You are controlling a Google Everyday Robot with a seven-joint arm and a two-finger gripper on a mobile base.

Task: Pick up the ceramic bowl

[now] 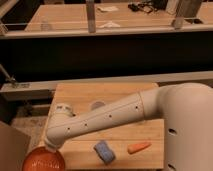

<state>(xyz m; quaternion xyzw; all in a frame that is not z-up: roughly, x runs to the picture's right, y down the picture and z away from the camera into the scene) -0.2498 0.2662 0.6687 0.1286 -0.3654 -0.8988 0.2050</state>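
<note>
Camera view.

Bowl (44, 162): round, glossy orange-red, with faint rings inside. It sits at the bottom-left of the view, by the front-left corner of the table (125, 97), and its lower part is cut off by the picture's edge. Whether it rests on the table or is clear of it cannot be told.

Tool (49, 147): at the end of the arm, right at the bowl's upper rim and mostly hidden behind the wrist. It is nearly shut; whether it is pinching the rim cannot be told.

Arm (110, 117): white with small dark dots. It slants from the body at the right down and left across the table to the bowl.

Block (104, 151): blue, sponge-like, lying on the table near its front edge, right of the bowl and apart from it.

Orange piece (138, 147): small and elongated, just right of the block, not touching it.

Dish (97, 105): small, round, pale grey, mid-table, its lower edge hidden by the arm.

Body (187, 130): white, bulky, at the right edge.

Table: light wood planks.
</note>
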